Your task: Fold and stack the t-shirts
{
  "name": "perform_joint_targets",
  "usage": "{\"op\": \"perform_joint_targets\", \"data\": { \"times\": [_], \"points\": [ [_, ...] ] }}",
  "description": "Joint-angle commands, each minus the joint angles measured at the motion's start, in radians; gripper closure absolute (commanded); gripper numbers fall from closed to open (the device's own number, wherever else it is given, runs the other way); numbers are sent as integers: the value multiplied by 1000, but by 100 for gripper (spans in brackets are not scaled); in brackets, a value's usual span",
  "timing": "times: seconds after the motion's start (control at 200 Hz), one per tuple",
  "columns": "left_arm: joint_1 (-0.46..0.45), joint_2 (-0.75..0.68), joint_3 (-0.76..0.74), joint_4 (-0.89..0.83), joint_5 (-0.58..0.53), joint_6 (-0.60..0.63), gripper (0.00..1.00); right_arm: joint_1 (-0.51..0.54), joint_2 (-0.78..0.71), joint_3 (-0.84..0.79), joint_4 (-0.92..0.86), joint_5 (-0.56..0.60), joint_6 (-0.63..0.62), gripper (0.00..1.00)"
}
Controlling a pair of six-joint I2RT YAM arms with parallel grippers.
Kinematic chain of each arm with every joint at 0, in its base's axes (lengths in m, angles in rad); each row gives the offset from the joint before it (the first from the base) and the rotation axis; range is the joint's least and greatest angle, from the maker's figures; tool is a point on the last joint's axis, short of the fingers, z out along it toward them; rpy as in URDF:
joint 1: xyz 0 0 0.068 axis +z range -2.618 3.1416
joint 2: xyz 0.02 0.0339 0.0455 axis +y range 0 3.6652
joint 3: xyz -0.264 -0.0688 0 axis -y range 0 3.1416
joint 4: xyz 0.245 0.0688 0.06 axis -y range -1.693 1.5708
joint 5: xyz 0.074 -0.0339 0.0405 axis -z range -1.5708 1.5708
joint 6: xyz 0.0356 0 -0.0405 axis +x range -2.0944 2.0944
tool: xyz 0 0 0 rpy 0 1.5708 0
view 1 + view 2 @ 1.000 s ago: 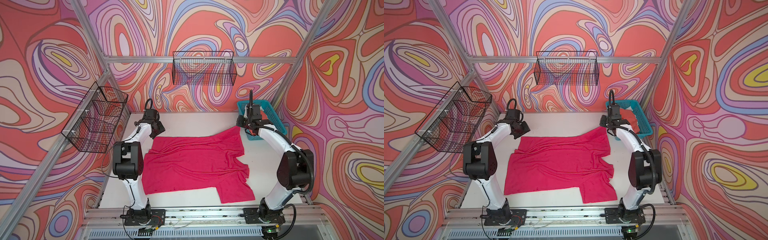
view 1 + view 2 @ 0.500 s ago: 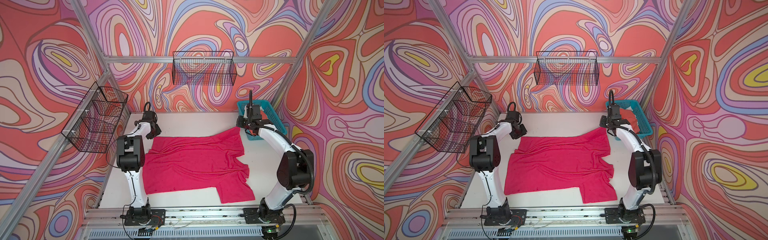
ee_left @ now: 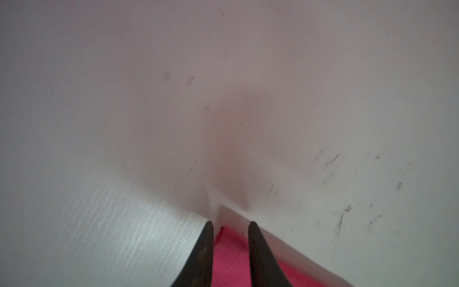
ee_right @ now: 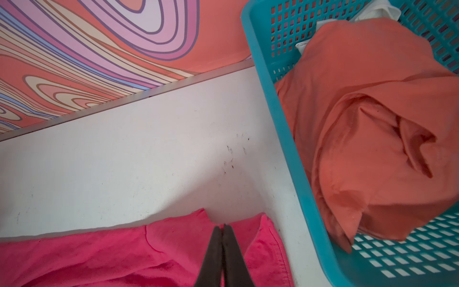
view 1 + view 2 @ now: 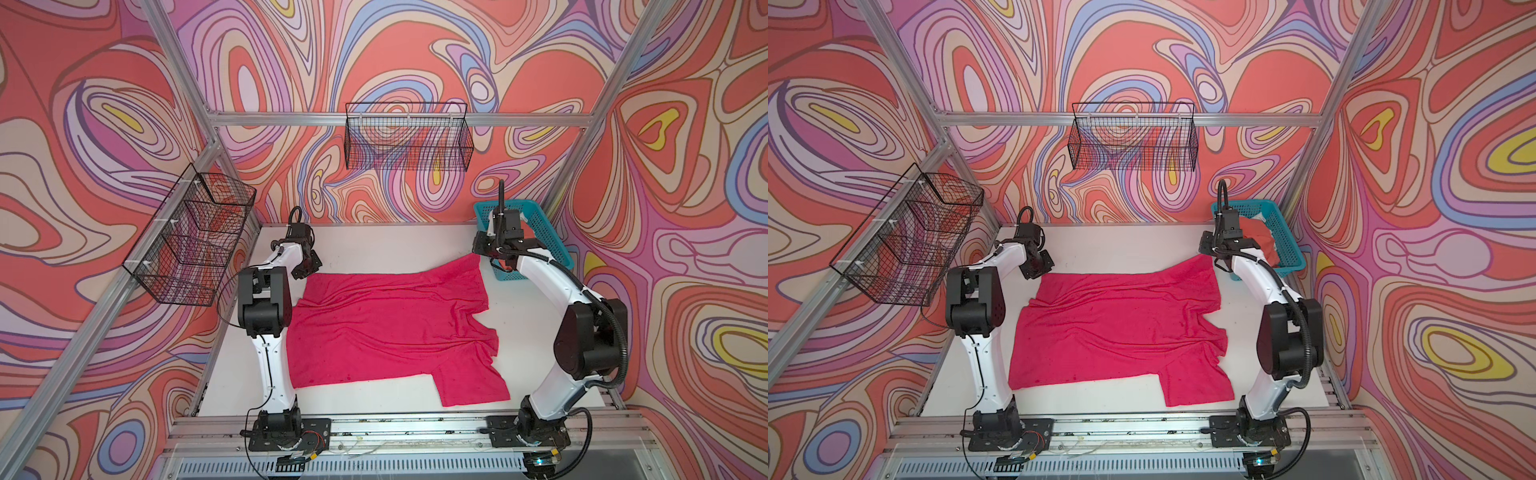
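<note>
Currently the pink shirt (image 5: 386, 328) lies spread and wrinkled on the white table (image 5: 395, 245) between the two arms, with one flap sticking out at the near right. The right gripper (image 4: 223, 225) has its fingers pressed together on the shirt's far right corner, pinching the cloth. The left gripper (image 3: 231, 222) is at the far left corner, its fingers a little apart, with the pink edge lying between them. The orange shirt (image 4: 372, 124) sits crumpled in the teal basket (image 4: 273, 99) at the far right, near the pinched corner.
</note>
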Motion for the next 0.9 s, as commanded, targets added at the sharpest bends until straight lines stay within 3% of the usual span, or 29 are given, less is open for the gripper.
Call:
{"op": "perform_joint_targets", "data": {
  "times": [0.0, 0.36, 0.551, 0.896],
  "points": [
    [5, 38, 40, -73, 0, -16, 75, 5, -6, 28, -9, -7, -9, 100],
    [8, 56, 57, -100, 14, -23, 83, 4, -10, 17, 0, -8, -8, 100],
    [8, 48, 50, -88, 18, -29, 100, 4, -10, 12, 6, -13, -8, 100],
    [8, -115, 57, -4, 65, -85, 100, 4, 13, 66, 39, -31, -3, 100]
  ]
}}
